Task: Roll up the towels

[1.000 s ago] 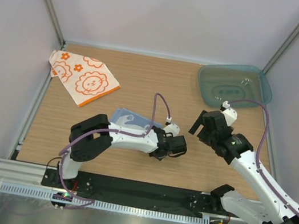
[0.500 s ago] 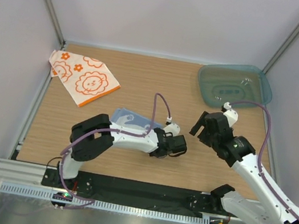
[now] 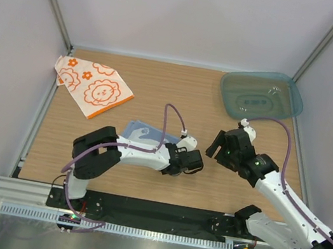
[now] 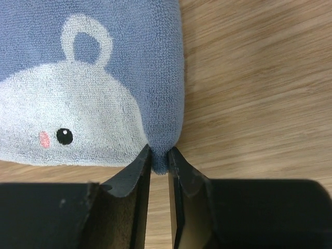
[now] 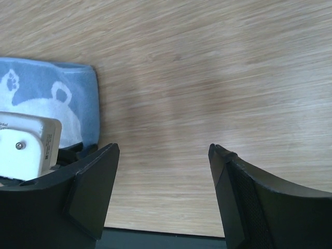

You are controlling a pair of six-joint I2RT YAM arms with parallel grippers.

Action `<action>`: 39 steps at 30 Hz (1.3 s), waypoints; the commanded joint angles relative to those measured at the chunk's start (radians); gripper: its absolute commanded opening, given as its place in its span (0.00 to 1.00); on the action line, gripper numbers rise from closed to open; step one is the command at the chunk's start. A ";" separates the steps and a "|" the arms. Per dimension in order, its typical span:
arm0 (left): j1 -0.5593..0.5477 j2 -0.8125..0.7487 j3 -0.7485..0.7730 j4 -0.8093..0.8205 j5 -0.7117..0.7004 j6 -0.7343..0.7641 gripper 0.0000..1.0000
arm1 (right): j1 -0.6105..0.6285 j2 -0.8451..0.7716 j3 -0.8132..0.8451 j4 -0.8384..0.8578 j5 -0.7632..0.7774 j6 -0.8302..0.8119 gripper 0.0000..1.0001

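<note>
Left gripper (image 4: pixel 159 154) just closed in on the blue towel (image 4: pixel 104 88), now pinching its corner. Right gripper (image 5: pixel 162 153) slid closer, jaws spread. Guessing the roll starts next.

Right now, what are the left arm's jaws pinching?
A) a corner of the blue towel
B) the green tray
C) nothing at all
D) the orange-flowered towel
A: the left wrist view shows the left arm's jaws standing nearly together with a corner of the blue towel between them, while the orange-flowered towel and the green tray lie far off in the top view.
</note>
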 commanded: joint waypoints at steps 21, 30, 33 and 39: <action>0.028 -0.199 -0.234 0.244 0.158 0.022 0.16 | 0.032 0.081 -0.248 0.473 -0.290 0.211 0.77; 0.034 -0.288 -0.320 0.289 0.208 0.033 0.16 | 0.219 0.374 -0.138 0.640 -0.197 0.240 0.75; 0.035 -0.316 -0.343 0.287 0.207 0.033 0.16 | 0.224 0.434 -0.130 0.703 -0.201 0.245 0.73; 0.035 -0.339 -0.380 0.287 0.215 0.030 0.16 | 0.230 0.500 -0.123 0.790 -0.217 0.249 0.73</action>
